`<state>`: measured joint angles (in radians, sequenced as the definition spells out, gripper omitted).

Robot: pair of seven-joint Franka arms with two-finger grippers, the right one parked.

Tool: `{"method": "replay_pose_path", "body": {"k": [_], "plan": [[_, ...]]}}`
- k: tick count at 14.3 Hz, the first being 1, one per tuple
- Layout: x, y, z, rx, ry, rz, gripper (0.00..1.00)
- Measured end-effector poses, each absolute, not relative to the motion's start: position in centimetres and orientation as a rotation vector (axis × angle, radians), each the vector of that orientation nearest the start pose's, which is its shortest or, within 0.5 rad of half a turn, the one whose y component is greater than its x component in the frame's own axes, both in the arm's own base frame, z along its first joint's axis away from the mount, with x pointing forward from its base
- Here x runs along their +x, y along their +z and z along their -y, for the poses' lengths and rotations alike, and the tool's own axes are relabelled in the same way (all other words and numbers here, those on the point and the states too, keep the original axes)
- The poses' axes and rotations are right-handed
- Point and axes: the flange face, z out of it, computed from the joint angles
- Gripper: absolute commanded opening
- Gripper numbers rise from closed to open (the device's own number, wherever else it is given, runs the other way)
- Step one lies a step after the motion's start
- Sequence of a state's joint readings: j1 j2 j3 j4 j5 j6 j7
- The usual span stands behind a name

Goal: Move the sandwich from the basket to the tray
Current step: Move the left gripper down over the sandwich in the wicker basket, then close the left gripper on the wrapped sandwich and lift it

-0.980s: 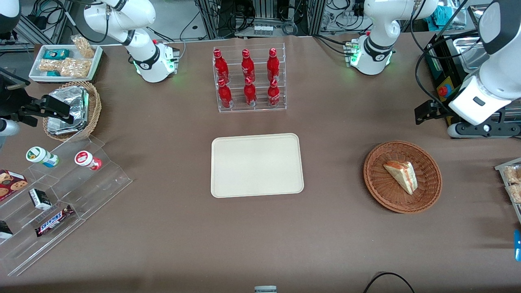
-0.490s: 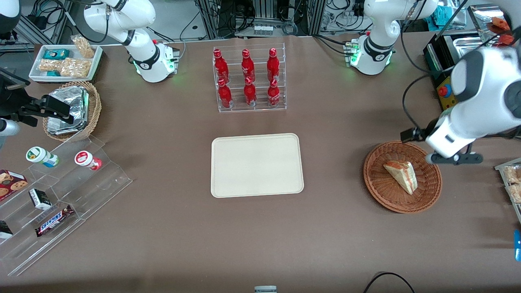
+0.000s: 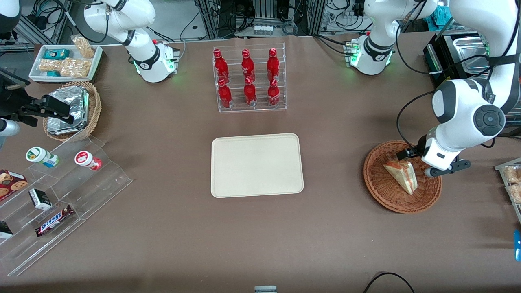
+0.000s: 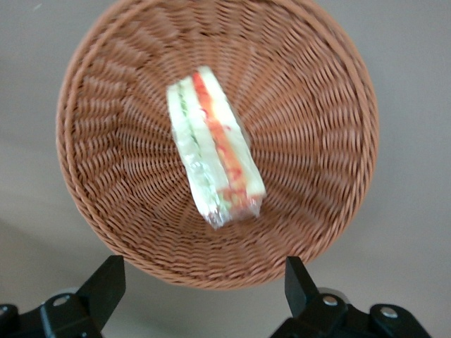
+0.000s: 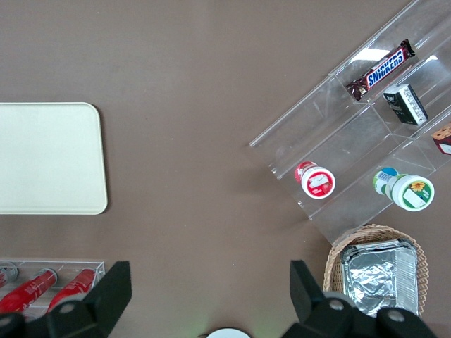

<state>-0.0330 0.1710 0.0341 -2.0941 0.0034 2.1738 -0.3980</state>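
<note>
table [image 3: 163, 244]: brown cloth | cables [image 3: 228, 16] and metal framing (cluttered) along its farthest edge

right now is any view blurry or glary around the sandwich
Left wrist view: the sandwich and basket look slightly smeared, and the wrap glints at one end; the open tool hangs above the basket's rim. Front view: even light, sandwich sharp, soft arm shadows on the table.

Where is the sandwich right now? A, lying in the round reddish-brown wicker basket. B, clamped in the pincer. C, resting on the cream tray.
A: the sandwich lies in the basket, the tray is bare, and the open pincer hovers above the basket without touching it.
</note>
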Motion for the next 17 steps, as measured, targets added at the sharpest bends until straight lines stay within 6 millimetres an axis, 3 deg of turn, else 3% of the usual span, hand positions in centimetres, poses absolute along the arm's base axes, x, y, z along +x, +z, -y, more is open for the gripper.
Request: {"method": "replay_pose_path", "body": {"k": [3,6,7,8,9,10,13,15,17], "plan": [[57.0,32.1,0.1,-2.961,0.050,0.985,1.00],[57.4,29.0,0.1,-2.928,0.056,1.065,1.00],[57.4,27.8,0.1,-2.922,0.073,1.066,0.88],[57.4,26.7,0.1,-2.919,0.082,1.067,0.45],[57.5,25.6,0.1,-2.916,0.087,1.068,0.14],[57.5,24.5,0.1,-2.914,0.093,1.067,0.08],[57.5,23.6,0.0,-2.911,0.105,1.060,0.07],[57.7,24.7,0.1,-2.911,0.117,1.046,0.07],[57.8,27.0,0.7,-2.917,0.155,0.968,0.06]]}}
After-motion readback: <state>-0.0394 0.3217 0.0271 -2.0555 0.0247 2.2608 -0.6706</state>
